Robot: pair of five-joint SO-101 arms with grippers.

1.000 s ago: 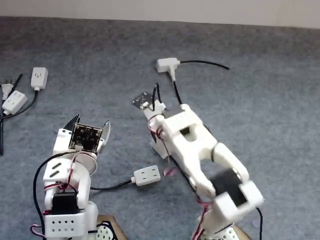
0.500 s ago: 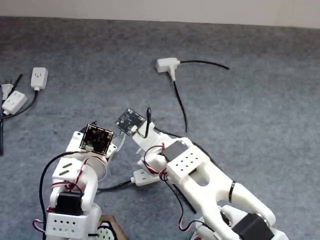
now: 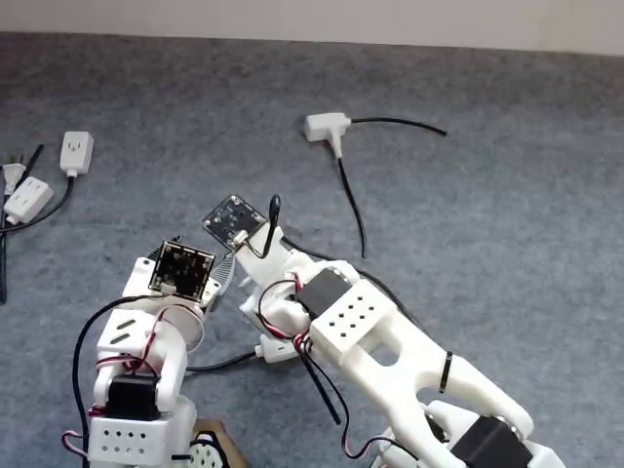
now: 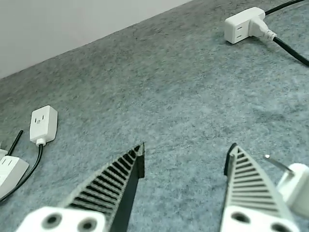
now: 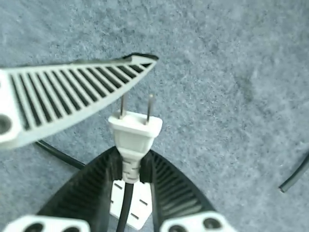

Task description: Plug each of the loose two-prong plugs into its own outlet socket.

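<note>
The grey worktop (image 3: 507, 195) carries both arms. The right arm (image 3: 390, 341) reaches across toward the left arm (image 3: 136, 351), so the two claws sit close together. The right claw (image 5: 131, 153) is clamped on the plug (image 5: 134, 129). It grips the rear of the body where the cord (image 5: 124, 210) leaves, and the prongs (image 5: 149, 107) point away, free. A loose socket (image 5: 140, 205) lies on the worktop under it. The left claw (image 4: 187, 147) gapes wide and holds nothing, just beside the plug.

The plug looks light and hard, and its thin prongs would likely bend if pushed in crooked. The flat sides of the body are the place to hold it. The socket looks light enough to slide when pushed, so it probably needs pinning by its sides.

A second ago the right arm stood mid-worktop. It has since swung back and across, bringing the plug, and now half covers the socket. The left arm has turned slightly inward.
</note>
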